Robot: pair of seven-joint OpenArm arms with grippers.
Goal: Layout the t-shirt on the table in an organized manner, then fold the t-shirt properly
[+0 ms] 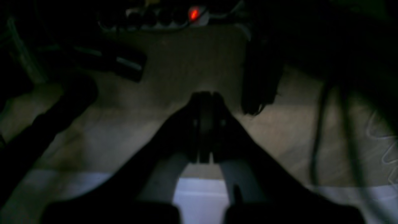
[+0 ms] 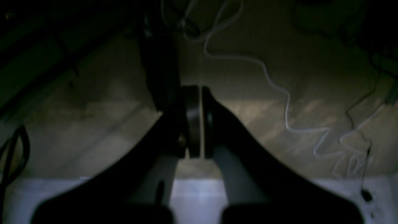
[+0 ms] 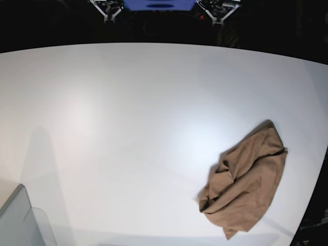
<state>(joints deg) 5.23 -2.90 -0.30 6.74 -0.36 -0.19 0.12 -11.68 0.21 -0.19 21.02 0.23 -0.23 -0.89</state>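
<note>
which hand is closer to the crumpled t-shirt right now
Left, going by sides. Both hands are pulled back past the table's far edge. The left hand sits on the t-shirt's side, the right hand on the opposite side.

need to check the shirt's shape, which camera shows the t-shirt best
The base view: the t-shirt lies crumpled on the table, fully visible. Both wrist views are dark and show only floor and cables, no shirt.

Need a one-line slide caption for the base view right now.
Crumpled tan t-shirt lying unfolded near one edge of the white table, grey bin corner opposite, no arm over the tabletop.
</note>
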